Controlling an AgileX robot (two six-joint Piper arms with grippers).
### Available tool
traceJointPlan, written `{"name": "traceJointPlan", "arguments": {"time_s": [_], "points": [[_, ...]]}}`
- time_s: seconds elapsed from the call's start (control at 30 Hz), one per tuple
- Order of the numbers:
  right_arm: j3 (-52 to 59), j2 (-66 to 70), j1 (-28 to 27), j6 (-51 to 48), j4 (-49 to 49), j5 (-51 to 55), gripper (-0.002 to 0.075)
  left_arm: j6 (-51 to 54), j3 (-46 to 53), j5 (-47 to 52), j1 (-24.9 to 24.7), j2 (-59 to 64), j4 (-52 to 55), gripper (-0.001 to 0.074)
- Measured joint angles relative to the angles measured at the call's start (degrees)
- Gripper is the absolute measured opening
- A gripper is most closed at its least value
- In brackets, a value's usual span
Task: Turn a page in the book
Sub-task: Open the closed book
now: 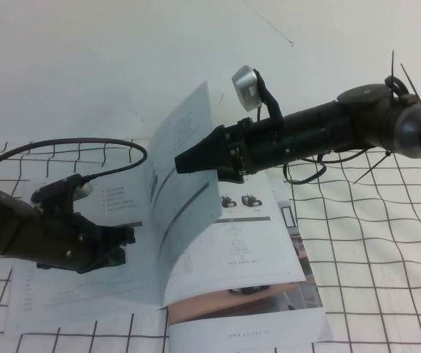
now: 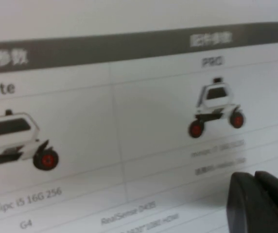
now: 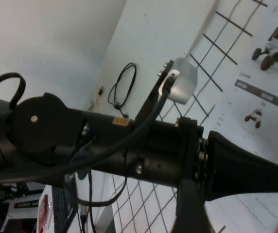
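Gridded table point(image 1: 387, 243) — left gripper point(image 1: 118, 246) on book point(image 1: 255, 257); right gripper point(image 1: 185, 160) seemingly touching page point(image 1: 185, 228).

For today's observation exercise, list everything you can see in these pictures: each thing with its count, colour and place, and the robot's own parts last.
book: one, white glossy pages with small wheeled-robot photos and grey heading bars, lying open on the table in the middle.
page: one, white, standing raised above the book's spine, curved, mid-turn.
table cover: one, white with a black grid, under the book.
wall: one, plain white, behind the table.
left gripper: one, black, low over the book's left-hand page, near the raised page's foot.
right gripper: one, black, its tip against the raised page's right side, above the book's right-hand page.
wrist cameras: two, silver, one on each arm.
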Motion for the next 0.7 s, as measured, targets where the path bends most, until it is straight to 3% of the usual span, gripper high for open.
{"name": "traceJointPlan", "arguments": {"time_s": [0.33,0.5,0.7], "points": [[0.0,0.0,2.9,-1.5,3.4,0.0,0.0456,0.0,0.4,-0.7,0.0,-12.7,0.8,-0.0002],[0.0,0.0,3.0,-1.6,4.9,0.0,0.0456,0.0,0.7,3.9,0.0,-19.0,2.4,-0.0002],[0.0,0.0,3.0,-1.9,7.0,0.0,0.0456,0.8,8.9,5.7,-2.5,-27.9,2.0,-0.0002]]}}
